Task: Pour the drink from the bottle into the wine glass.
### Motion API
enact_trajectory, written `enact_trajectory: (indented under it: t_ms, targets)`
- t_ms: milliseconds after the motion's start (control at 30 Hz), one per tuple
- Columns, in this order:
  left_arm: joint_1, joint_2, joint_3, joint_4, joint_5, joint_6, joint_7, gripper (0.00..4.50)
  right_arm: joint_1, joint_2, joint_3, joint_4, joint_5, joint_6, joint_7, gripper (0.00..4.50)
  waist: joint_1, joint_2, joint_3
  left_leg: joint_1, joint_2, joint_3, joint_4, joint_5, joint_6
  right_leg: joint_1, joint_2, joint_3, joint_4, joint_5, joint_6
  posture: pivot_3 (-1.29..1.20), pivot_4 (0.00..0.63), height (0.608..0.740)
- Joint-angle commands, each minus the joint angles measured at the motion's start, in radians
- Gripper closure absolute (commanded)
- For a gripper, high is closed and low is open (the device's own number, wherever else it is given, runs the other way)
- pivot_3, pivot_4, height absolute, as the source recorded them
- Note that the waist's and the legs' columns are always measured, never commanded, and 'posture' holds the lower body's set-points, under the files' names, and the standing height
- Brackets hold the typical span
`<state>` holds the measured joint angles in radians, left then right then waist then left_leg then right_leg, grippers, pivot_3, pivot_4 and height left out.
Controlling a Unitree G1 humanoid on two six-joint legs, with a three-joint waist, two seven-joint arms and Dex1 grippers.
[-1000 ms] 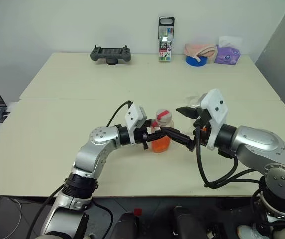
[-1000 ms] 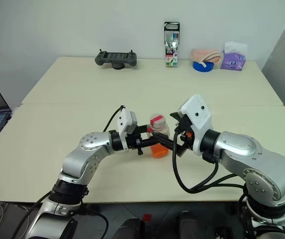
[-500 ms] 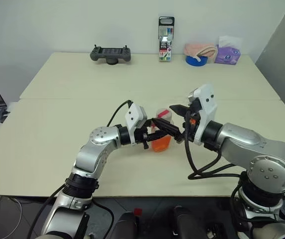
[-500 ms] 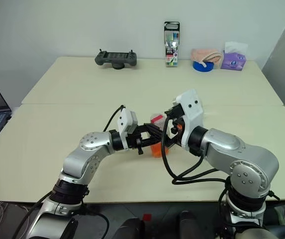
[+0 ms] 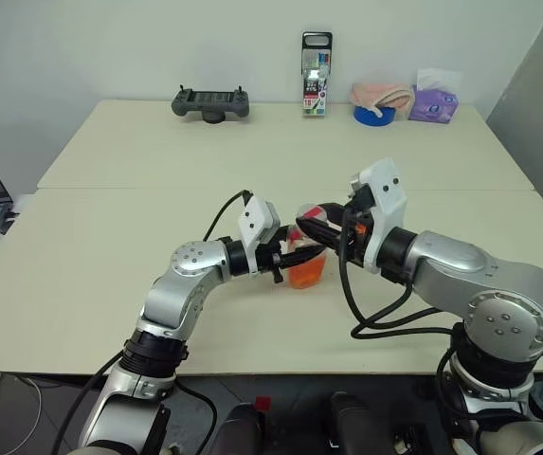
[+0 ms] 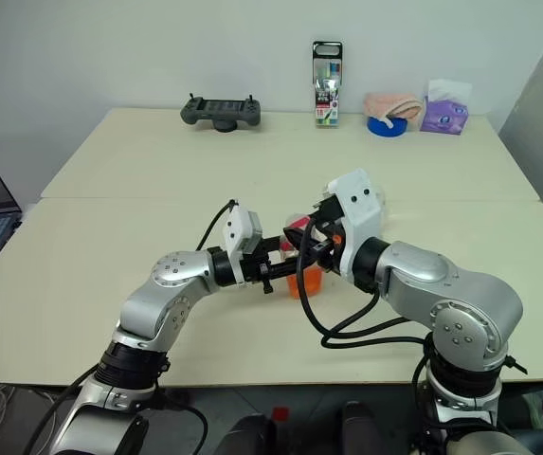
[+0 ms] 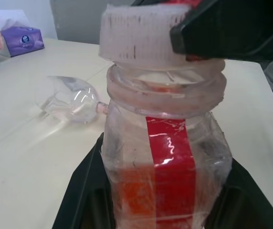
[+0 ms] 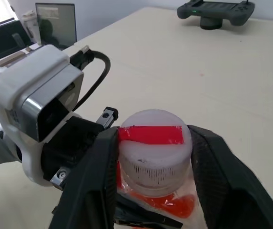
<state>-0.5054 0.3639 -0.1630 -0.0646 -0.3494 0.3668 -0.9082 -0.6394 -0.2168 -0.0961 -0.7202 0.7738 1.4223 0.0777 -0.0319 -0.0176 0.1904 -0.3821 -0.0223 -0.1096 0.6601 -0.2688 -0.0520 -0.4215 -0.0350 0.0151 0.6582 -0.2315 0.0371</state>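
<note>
Right gripper (image 8: 153,157) pinches cap (image 8: 154,143) — bottle (image 7: 167,167) (upright) left-clamped.

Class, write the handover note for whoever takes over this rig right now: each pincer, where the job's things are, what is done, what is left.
Left pincer: shut on the bottle, upright above the table.
Right pincer: fingers on either side of the cap; firm grip not certain.
Drink: in the bottle's lower part.
Wine glass: lying on its side beyond the bottle.
Done: bottle held.
Left: remove cap, stand glass up, pour.
</note>
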Motion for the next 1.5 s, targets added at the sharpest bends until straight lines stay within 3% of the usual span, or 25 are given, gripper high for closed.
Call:
enact_trajectory:
  t_ms: [33, 400, 600, 700, 800, 1000, 1133, 1267, 1367, 1500]
  targets:
    - [-0.007, -0.001, 0.007, -0.037, -0.006, -0.024, -0.003, 2.81, -0.021, 0.005, -0.017, -0.023, 0.005, -0.018, 0.001, 2.54, 0.0, 0.0, 0.0, 0.0, 0.0, 0.0, 0.0, 0.0, 0.0, 0.0, 0.0, 0.0, 0.0, 0.0, 0.0, 0.0, 0.15, 0.74]
    - [0.006, 0.006, -0.001, -0.019, 0.01, -0.034, -0.008, 2.81, -0.06, -0.089, -0.021, -0.027, 0.019, -0.054, 0.088, 2.66, 0.0, 0.0, 0.0, 0.0, 0.0, 0.0, 0.0, 0.0, 0.0, 0.0, 0.0, 0.0, 0.0, 0.0, 0.0, 0.0, 0.15, 0.74]
    - [0.01, 0.004, -0.004, -0.009, 0.009, -0.032, -0.009, 2.82, -0.078, -0.282, -0.002, -0.044, 0.099, -0.086, 0.289, 2.68, 0.0, 0.0, 0.0, 0.0, 0.0, 0.0, 0.0, 0.0, 0.0, 0.0, 0.0, 0.0, -0.001, 0.0, 0.0, 0.0, 0.15, 0.74]
    - [0.008, 0.0, -0.009, -0.012, 0.007, -0.028, -0.014, 2.82, -0.069, -0.403, 0.044, 0.003, 0.033, -0.198, 0.388, 2.74, 0.0, 0.0, 0.0, 0.0, 0.0, 0.0, 0.0, 0.0, 0.0, 0.0, 0.0, -0.001, -0.001, 0.0, 0.0, 0.0, 0.15, 0.74]
    - [0.004, -0.001, -0.009, -0.018, 0.005, -0.021, -0.017, 2.82, -0.075, -0.451, 0.072, 0.063, -0.021, -0.285, 0.428, 2.75, 0.0, 0.0, 0.0, 0.0, 0.0, 0.001, 0.0, 0.0, 0.0, 0.001, 0.0, 0.0, -0.001, 0.0, 0.0, 0.0, 0.15, 0.74]
    - [-0.012, 0.003, 0.018, -0.031, -0.001, -0.024, -0.001, 2.82, -0.009, -0.408, -0.088, 0.172, -0.103, -0.369, 0.291, 2.76, 0.003, 0.0, 0.0, -0.001, 0.0, 0.0, 0.0, 0.0, 0.0, 0.001, 0.0, 0.0, -0.002, 0.0, 0.0, 0.0, 0.15, 0.74]
    - [-0.042, -0.008, 0.041, -0.036, -0.021, -0.014, 0.017, 2.82, 0.215, -0.358, -0.239, 0.275, -0.296, -0.482, 0.09, 2.76, 0.016, -0.001, 0.0, -0.001, -0.001, 0.0, 0.0, 0.0, 0.0, 0.001, -0.001, 0.0, -0.002, 0.0, 0.0, 0.0, 0.15, 0.74]
    - [-0.069, -0.021, 0.045, -0.032, -0.026, -0.01, 0.026, 2.82, 0.39, -0.3, -0.248, 0.354, -0.408, -0.561, 0.007, 2.76, 0.024, -0.001, 0.0, -0.002, -0.001, 0.002, 0.0, 0.0, 0.0, 0.0, -0.001, 0.002, -0.003, 0.0, 0.0, 0.0, 0.15, 0.74]
    - [-0.086, -0.027, 0.047, -0.029, -0.026, -0.007, 0.029, 2.82, 0.471, -0.254, -0.217, 0.416, -0.444, -0.622, 0.023, 2.76, 0.012, 0.0, 0.0, -0.001, 0.0, 0.004, 0.0, 0.0, 0.0, 0.0, -0.001, 0.003, -0.001, 0.0, 0.0, 0.0, 0.15, 0.74]
    - [-0.092, -0.027, 0.047, -0.011, -0.017, -0.016, 0.024, 2.82, 0.493, -0.236, -0.204, 0.457, -0.472, -0.652, 0.032, 1.45, -0.003, 0.0, 0.0, 0.002, 0.0, 0.003, 0.0, 0.0, 0.0, 0.001, 0.0, 0.003, 0.001, 0.0, 0.0, 0.0, 0.15, 0.74]
